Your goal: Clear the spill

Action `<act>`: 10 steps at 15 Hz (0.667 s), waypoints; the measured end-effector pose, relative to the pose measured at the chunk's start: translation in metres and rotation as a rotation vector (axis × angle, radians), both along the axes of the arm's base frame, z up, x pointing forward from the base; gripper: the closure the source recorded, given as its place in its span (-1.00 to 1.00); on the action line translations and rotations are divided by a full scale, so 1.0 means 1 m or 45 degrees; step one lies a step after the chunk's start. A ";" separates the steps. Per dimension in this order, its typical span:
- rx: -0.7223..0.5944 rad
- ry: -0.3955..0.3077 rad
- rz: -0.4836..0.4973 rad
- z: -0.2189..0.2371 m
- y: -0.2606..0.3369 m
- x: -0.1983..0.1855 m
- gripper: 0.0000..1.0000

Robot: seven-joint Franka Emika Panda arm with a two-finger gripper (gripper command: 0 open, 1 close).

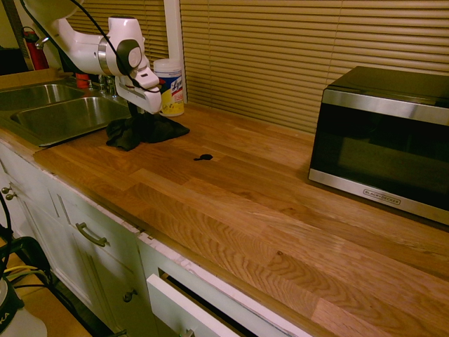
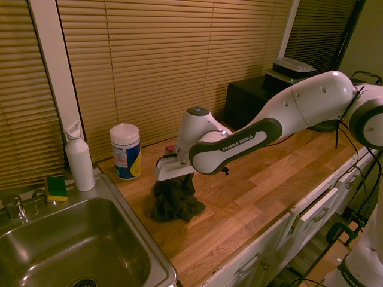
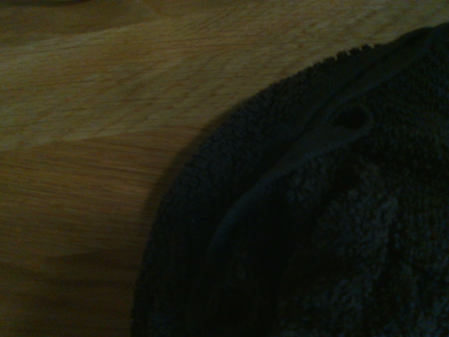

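The spill point(image 1: 203, 156) is a tiny black blot with a short tail on the wooden countertop point(image 1: 266, 210), a hand's width to the right of the cloth. The black rumpled cloth point(image 1: 144, 132) point(image 2: 176, 200) lies near the sink's right rim. My gripper point(image 1: 141, 116) point(image 2: 173, 174) is down on the middle of the cloth, which bunches up toward it. Dark cloth hides how the jaws stand. The wrist view shows the cloth's terry surface and hem point(image 3: 316, 225) from very close, with bare wood beside it.
A steel sink point(image 1: 49, 116) is set left of the cloth. A wipes canister point(image 1: 170, 86) stands just behind the cloth, with a white spray bottle point(image 2: 79, 158) and sponge point(image 2: 57, 188) further along. A black microwave point(image 1: 382, 140) sits at the right.
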State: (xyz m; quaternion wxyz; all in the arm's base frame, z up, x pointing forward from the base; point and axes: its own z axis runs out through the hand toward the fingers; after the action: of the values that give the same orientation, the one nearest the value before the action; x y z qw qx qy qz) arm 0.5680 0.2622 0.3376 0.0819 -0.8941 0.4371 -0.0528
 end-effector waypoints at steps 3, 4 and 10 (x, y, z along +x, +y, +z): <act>-0.010 0.004 0.034 0.002 0.000 0.001 1.00; -0.010 0.005 0.046 0.002 -0.001 0.002 1.00; -0.003 0.018 0.084 0.006 -0.007 0.006 1.00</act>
State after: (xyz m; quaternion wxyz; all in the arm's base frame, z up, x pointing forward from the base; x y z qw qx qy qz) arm 0.5744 0.2553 0.3439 0.0797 -0.9084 0.4080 -0.0443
